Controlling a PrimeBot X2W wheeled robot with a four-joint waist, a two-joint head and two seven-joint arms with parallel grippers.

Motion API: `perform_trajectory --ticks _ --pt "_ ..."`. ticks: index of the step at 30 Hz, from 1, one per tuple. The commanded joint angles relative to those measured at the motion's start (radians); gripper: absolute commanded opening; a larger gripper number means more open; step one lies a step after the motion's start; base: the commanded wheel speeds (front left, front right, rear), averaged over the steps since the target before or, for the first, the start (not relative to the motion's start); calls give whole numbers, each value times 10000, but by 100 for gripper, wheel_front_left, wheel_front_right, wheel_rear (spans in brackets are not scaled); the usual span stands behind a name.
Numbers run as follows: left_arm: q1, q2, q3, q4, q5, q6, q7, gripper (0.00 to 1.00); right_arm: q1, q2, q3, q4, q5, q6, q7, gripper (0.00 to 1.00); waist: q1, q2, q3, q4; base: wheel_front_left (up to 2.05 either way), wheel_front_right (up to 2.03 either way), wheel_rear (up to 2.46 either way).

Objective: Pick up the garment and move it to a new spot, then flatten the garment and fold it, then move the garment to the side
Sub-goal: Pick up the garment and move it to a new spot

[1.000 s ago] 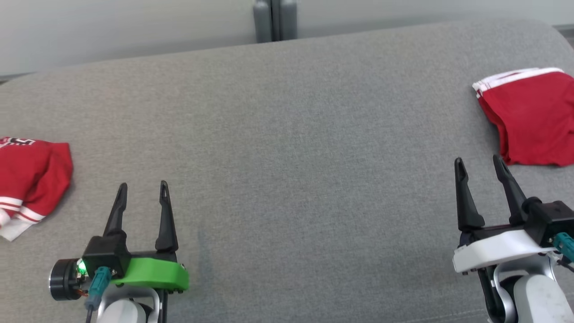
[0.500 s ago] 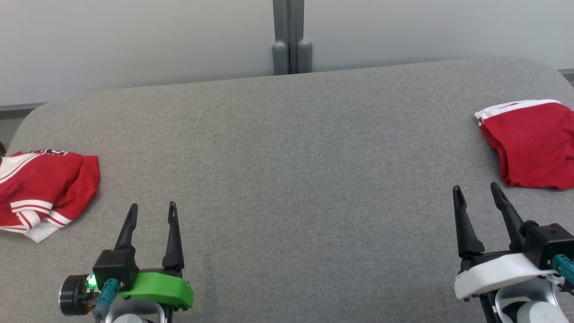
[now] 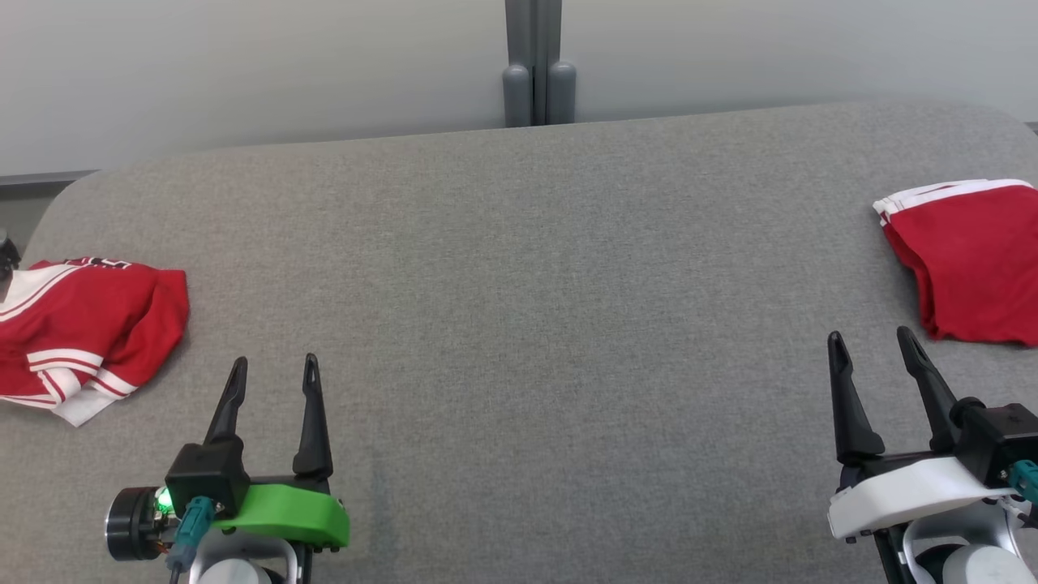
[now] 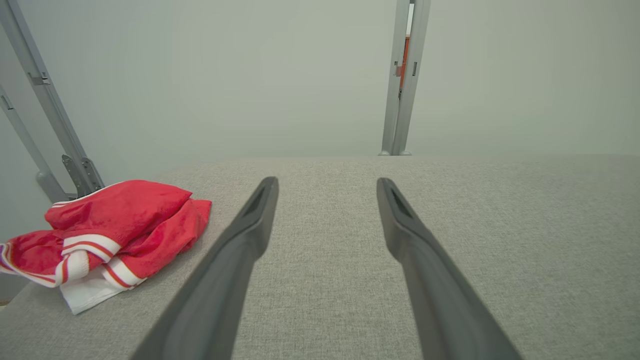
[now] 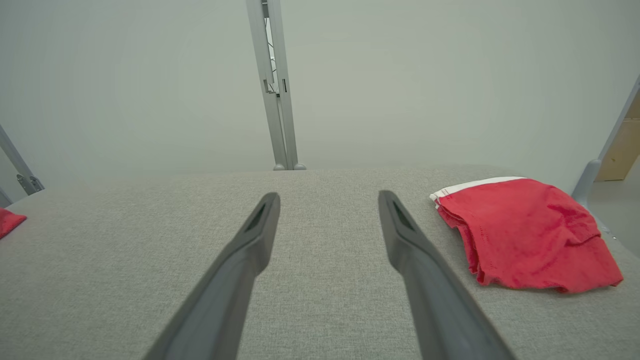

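A crumpled red garment (image 3: 81, 324) with white striped trim lies at the left edge of the grey padded table (image 3: 519, 268); the left wrist view has it (image 4: 115, 225) off to the left of my fingers. A second red garment (image 3: 973, 259), folded with a white band, lies at the right edge, and the right wrist view has it (image 5: 525, 235) just right of my fingers. My left gripper (image 3: 274, 361) hovers open and empty near the front, to the right of the crumpled piece. Open and empty too, my right gripper (image 3: 869, 335) sits just in front of the folded piece.
A grey metal post (image 3: 539, 81) stands against the pale wall behind the table's far edge. The table has rounded corners. Slanted grey frame bars (image 4: 45, 100) rise behind the left garment. A brown box (image 5: 620, 150) shows past the right corner.
The camera has tilted up, so the whole picture has slid down and more wall shows. Both grippers stay open and keep their places near the front of the table.
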Motion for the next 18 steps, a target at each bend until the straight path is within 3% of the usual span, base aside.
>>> perform_trajectory --ticks 1,7,18 --pt "-133 -12 58 -49 55 -27 -30 100 102 -6 -17 -60 -47 -15 19 100 0 0 26 103 0 0 0" --pt "-338 -184 145 -104 207 -146 -29 100 140 -9 -89 -426 -116 -15 64 100 0 0 130 920 0 0 0" --pt "-796 -491 604 -149 453 -299 -19 100 -196 -387 296 -1180 -164 -15 513 100 0 0 436 3273 0 0 0"
